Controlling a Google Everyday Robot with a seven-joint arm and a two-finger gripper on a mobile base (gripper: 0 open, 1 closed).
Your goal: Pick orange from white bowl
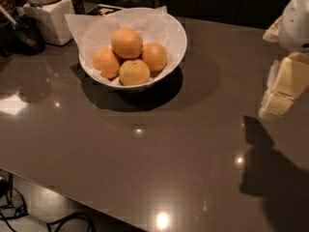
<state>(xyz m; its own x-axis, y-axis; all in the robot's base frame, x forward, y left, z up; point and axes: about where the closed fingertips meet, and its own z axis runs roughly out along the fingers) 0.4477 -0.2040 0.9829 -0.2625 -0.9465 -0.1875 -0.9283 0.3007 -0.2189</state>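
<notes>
A white jar [48,19] stands on the grey table [145,168].

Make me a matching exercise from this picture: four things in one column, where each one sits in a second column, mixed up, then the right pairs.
Things:
1. orange
2. white bowl
3. white jar
4. gripper

Places:
A. top left corner of the view, left of the bowl
B. right edge of the view, above the table, well away from the bowl
C. on top of the other oranges
D. standing on the dark table, lined with white paper

Pairs: 1-C, 2-D, 3-A, 4-B
</notes>
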